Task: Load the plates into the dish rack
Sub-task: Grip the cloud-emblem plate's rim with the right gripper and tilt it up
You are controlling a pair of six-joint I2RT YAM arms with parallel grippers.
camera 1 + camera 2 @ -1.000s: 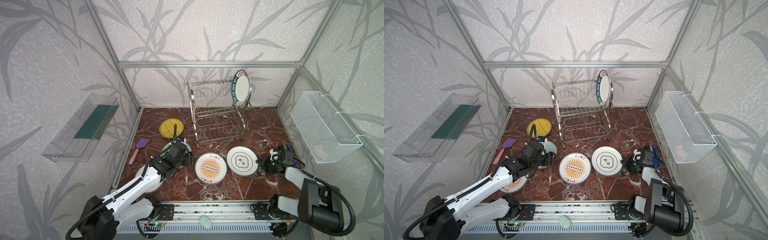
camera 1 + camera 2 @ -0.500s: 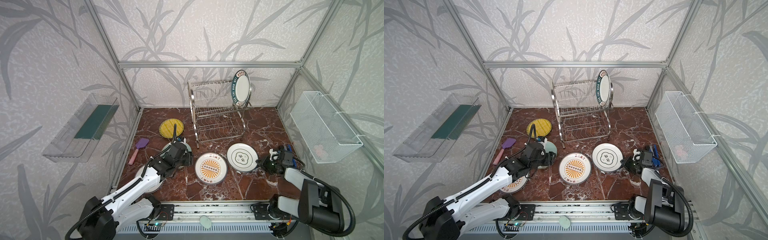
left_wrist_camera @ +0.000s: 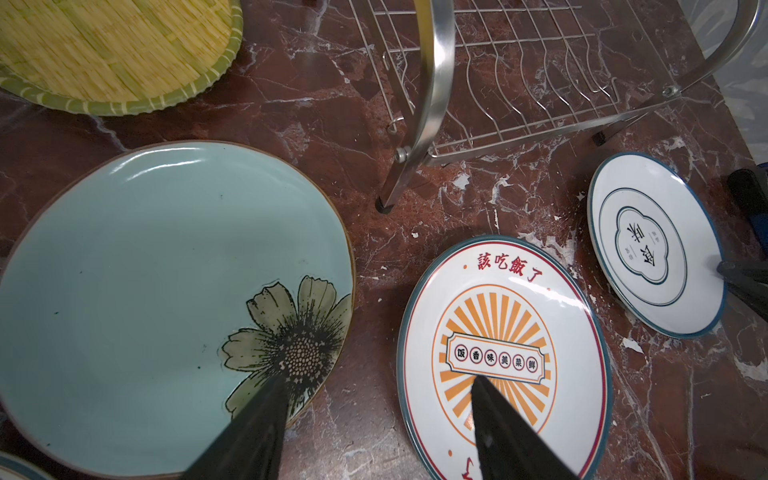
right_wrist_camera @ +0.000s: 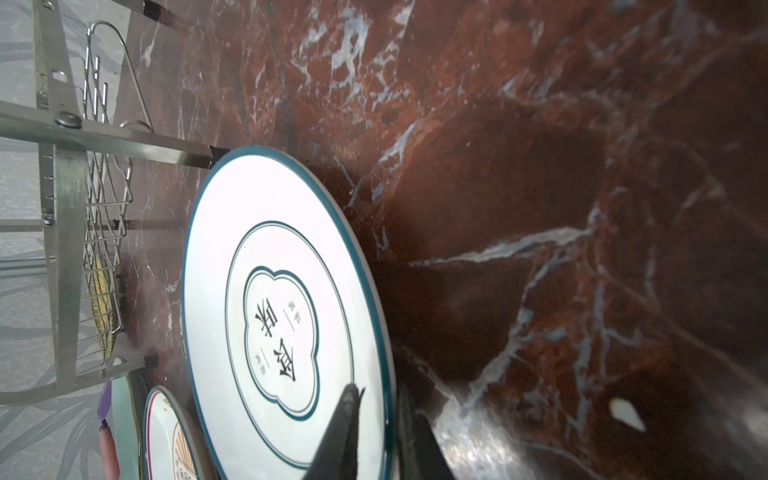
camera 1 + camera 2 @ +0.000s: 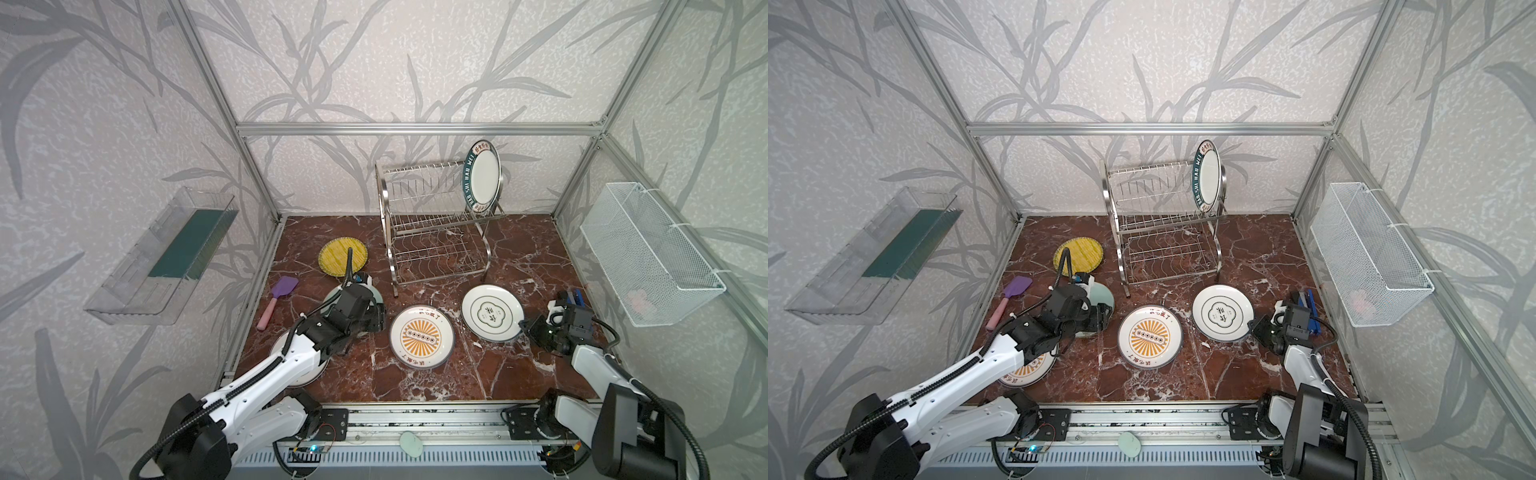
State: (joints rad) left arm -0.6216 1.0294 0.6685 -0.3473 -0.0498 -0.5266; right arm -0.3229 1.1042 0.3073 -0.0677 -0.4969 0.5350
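My right gripper (image 4: 379, 401) is slightly open around the near rim of a white plate with a dark clover mark (image 4: 274, 291), one finger on its face and one under it. The plate (image 5: 492, 312) rests on the marble. The dish rack (image 5: 436, 232) holds one white plate with a dark rim (image 5: 482, 176) upright in its upper shelf. My left gripper (image 3: 378, 382) hangs open over the gap between the pale teal flowered plate (image 3: 158, 291) and an orange sunburst plate (image 3: 503, 357). The yellow ribbed plate (image 5: 336, 257) lies left of the rack. Another sunburst plate (image 5: 1027, 368) lies partly under my left arm.
A purple spatula (image 5: 278, 299) lies near the left wall. A clear plastic tray (image 5: 166, 253) hangs on the left wall and a white mesh basket (image 5: 648, 253) on the right wall. The rack's front leg (image 3: 390, 199) stands close to the teal plate.
The clover-marked plate has shifted a little back toward the rack with my right gripper on its rim. My left arm has not moved.
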